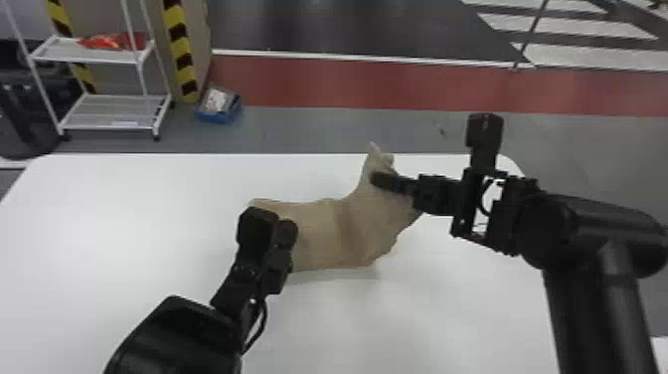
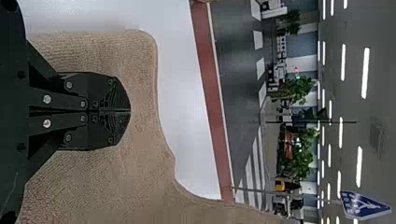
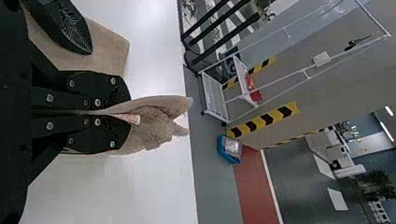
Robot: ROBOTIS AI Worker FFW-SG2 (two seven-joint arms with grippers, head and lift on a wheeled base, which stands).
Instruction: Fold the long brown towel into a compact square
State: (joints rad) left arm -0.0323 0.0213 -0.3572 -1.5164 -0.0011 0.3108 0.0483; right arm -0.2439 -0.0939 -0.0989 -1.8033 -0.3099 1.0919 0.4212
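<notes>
One big white table fills most of the foreground, rounded corners at the far end, and here's the action on it! Next size down, the white wire-frame rack, standing on the floor past the table's far left corner, two shelves in sight. Then the star, the brown towel, mid-table and a bit R of center, running L to R. Its L part looks fairly flat, w/ a rounded corner; a darker crease crosses the middle; the R part is drawn up into a bunched peak toward the far edge.

On to the hardware: R pincer is clamped on the towel's R end, cloth pinched btwn its fingers, a crumpled tuft poking out past the tips. L pincer is over the towel's L end, fingers together, tips meeting; can't tell if it's pressing on the cloth.

Smaller stuff now: blue bin on the floor, just R of the rack, w/ pale contents. Red item on the rack's upper shelf. And tiniest of all, a whitish tag w/ reddish marks, sticking out of the folds by the R pincer's tips.
</notes>
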